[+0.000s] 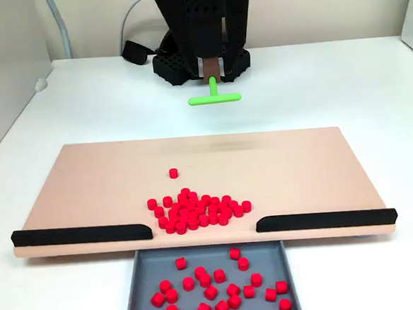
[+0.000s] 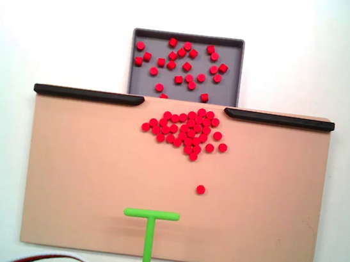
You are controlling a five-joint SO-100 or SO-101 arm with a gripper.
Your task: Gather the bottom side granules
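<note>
On the tan board [image 1: 88, 184] we see the granules [image 1: 198, 210] heaped near the gap between two black rails [image 1: 82, 234], with one stray pellet [image 2: 201, 189] apart from the pile. Beyond the gap, more red pellets lie scattered in the grey tray [image 2: 238, 45]. At the board's far edge in a fixed view, the gripper [image 1: 213, 73] is clamped on the stem of the green T-shaped tool [image 2: 150, 225], its crossbar facing the pile.
</note>
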